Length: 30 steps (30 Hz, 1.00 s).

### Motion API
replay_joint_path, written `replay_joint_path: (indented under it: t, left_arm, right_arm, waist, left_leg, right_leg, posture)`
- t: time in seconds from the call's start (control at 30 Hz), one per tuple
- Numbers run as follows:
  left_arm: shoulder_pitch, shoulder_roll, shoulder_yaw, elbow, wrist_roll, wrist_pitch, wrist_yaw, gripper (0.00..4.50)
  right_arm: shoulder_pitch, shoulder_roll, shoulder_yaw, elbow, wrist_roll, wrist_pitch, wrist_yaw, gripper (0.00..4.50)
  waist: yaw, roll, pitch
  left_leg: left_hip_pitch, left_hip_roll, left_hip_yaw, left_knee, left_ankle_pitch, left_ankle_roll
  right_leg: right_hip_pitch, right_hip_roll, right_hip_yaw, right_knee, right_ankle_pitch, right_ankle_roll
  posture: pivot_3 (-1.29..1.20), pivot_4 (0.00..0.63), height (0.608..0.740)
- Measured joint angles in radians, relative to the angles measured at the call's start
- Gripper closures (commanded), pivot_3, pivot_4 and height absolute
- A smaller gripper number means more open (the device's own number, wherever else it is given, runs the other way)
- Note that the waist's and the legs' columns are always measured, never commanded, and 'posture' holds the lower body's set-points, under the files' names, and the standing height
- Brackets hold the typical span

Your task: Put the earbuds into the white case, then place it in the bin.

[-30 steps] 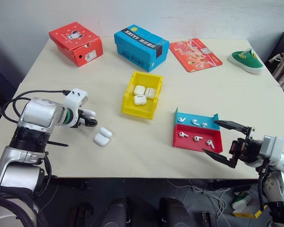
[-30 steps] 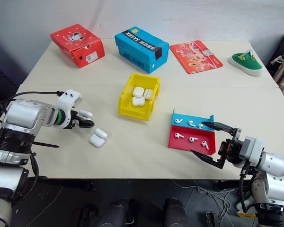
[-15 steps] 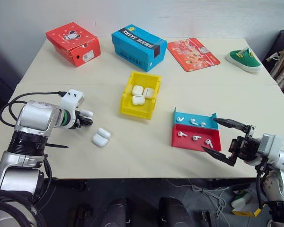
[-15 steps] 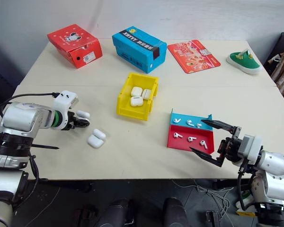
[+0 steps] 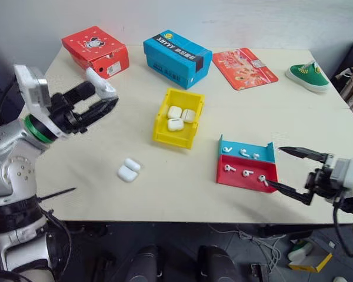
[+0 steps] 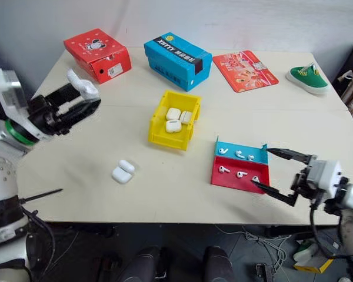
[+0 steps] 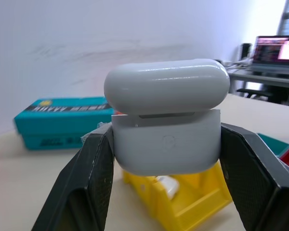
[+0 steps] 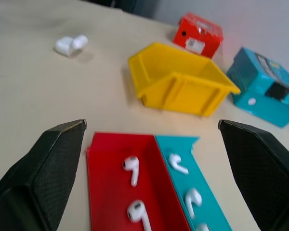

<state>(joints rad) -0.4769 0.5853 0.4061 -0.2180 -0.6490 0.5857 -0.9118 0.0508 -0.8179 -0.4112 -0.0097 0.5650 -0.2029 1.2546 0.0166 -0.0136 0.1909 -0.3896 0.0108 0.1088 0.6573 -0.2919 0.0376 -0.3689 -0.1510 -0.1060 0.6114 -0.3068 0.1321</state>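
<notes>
Lifted off the table since a second ago, the left gripper clamps an open white case, so keep it upright while the wide-open right gripper picks earbuds from the red tray.

Blue box, rear of table: white capitals "XHYYY" on the black band along its top face, followed by further white characters too small to make out.
Red box, rear left corner: cartoon figure printed on the lid; small white label on the end face, print illegible.
Red flat packet, beside the blue box: printed graphics and a white label, nothing legible.
</notes>
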Motion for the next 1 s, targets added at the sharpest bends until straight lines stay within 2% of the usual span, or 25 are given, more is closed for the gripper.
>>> replay_joint_path:
  t: [0.1, 0.2, 0.33, 0.43, 0.6, 0.73, 0.8, 0.87, 1.0]
  left_arm:
    - [0.107, -0.106, -0.143, -0.101, -0.049, 0.006, -0.025, 1.71]
    - [0.133, -0.182, -0.232, -0.156, -0.059, -0.043, -0.031, 1.71]
    - [0.133, -0.262, -0.288, -0.162, -0.053, -0.114, -0.014, 1.71]
    - [0.134, -0.276, -0.334, -0.129, -0.005, -0.192, -0.010, 1.71]
    - [0.136, -0.218, -0.343, -0.012, 0.069, -0.282, -0.040, 1.71]
    - [0.182, -0.175, -0.353, -0.004, 0.081, -0.356, -0.118, 1.71]
    - [0.216, -0.181, -0.371, -0.008, 0.081, -0.376, -0.137, 1.71]
    - [0.238, -0.201, -0.393, -0.012, 0.077, -0.392, -0.150, 1.71]
    - [0.251, -0.247, -0.439, -0.030, 0.070, -0.407, -0.152, 1.71]
  right_arm:
    - [0.141, -0.090, -0.073, -0.047, -0.118, 0.138, -0.113, 0.00]
    - [0.255, -0.092, -0.177, -0.074, -0.146, 0.180, -0.149, 0.00]
    - [0.362, -0.086, -0.272, -0.059, -0.169, 0.186, -0.156, 0.00]
    - [0.411, -0.081, -0.315, -0.063, -0.168, 0.196, -0.148, 0.00]
    - [0.375, -0.126, -0.318, -0.244, -0.063, 0.383, -0.151, 0.00]
    - [0.264, -0.273, -0.258, -0.417, 0.042, 0.641, -0.202, 0.00]
    - [0.215, -0.324, -0.214, -0.467, 0.080, 0.765, -0.240, 0.00]
    - [0.169, -0.364, -0.162, -0.504, 0.110, 0.883, -0.285, 0.00]
    - [0.063, -0.414, -0.043, -0.542, 0.142, 1.030, -0.341, 0.92]
  waist:
    - [0.013, -0.001, 0.000]
    - [0.013, -0.001, 0.000]
    - [0.009, 0.001, -0.001]
    - [0.005, 0.001, -0.001]
    - [-0.001, 0.004, -0.002]
    - [0.002, 0.004, -0.002]
    - [0.008, 0.004, -0.002]
    - [0.015, 0.004, -0.002]
    - [0.014, 0.004, -0.002]
  left_leg:
    - [-0.003, 0.000, 0.000, 0.003, -0.001, 0.001]
    - [-0.003, 0.001, 0.001, 0.005, -0.003, 0.001]
    - [0.000, 0.002, 0.003, 0.005, -0.006, 0.003]
    - [0.001, 0.003, 0.005, 0.005, -0.006, 0.003]
    - [0.000, 0.005, 0.007, 0.005, -0.007, 0.003]
    - [-0.001, 0.005, 0.006, 0.005, -0.009, 0.004]
    - [-0.003, 0.006, 0.004, 0.005, -0.009, 0.004]
    - [-0.012, 0.005, -0.003, 0.009, -0.009, 0.004]
    - [-0.016, 0.004, -0.004, 0.011, -0.009, 0.005]
  right_leg:
    - [-0.001, 0.000, 0.001, -0.001, 0.000, 0.000]
    - [-0.001, 0.002, 0.000, -0.001, 0.000, 0.000]
    - [0.001, 0.002, 0.001, -0.002, 0.000, 0.000]
    - [0.001, 0.003, 0.001, -0.003, 0.000, 0.000]
    - [-0.002, 0.002, 0.002, -0.002, 0.001, 0.000]
    - [-0.003, -0.001, 0.002, -0.003, 0.001, 0.000]
    - [-0.003, -0.002, 0.002, -0.005, 0.001, -0.001]
    - [-0.006, -0.003, 0.001, -0.007, 0.001, -0.001]
    - [-0.006, 0.000, -0.001, -0.010, 0.002, -0.001]
  posture:
    - [0.00, 0.150, 0.740]
    - [0.00, 0.150, 0.740]
    - [0.00, 0.150, 0.740]
    - [0.00, 0.150, 0.740]
    - [0.00, 0.150, 0.740]
    - [0.00, 0.150, 0.740]
    - [0.00, 0.150, 0.740]
    - [0.00, 0.150, 0.740]
    - [0.00, 0.150, 0.740]
